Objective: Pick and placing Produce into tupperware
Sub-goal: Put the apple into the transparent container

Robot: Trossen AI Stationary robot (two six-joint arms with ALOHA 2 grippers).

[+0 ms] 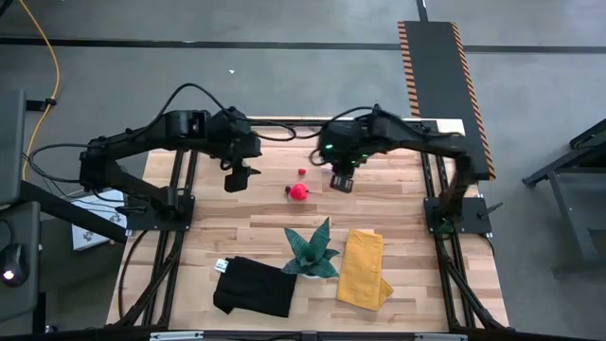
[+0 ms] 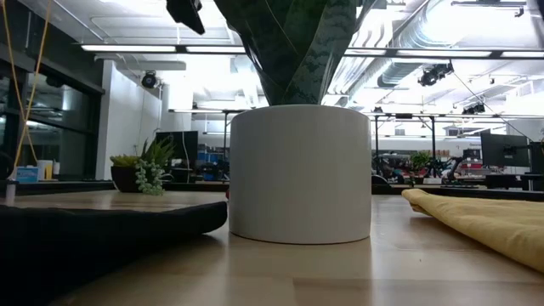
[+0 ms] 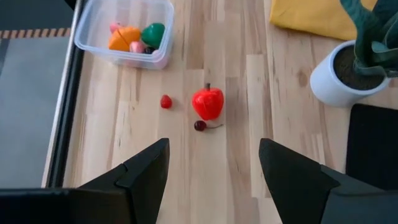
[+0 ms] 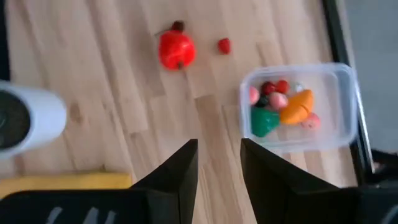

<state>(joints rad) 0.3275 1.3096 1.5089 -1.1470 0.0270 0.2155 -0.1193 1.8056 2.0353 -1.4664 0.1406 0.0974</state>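
Right hand (image 4: 217, 168) empty above tupperware (image 4: 339, 134) holding produce (image 4: 280, 106).

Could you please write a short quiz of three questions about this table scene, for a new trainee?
1. True or false: the clear tupperware already holds produce.
2. How many red or dark pieces still lie on the bare wood?
3. Which is larger: the red apple-like piece or the small red berry?

Key
1. True: orange, green, pink and red pieces lie inside.
2. Three: the apple-like piece, the berry and a dark cherry.
3. The apple-like piece.
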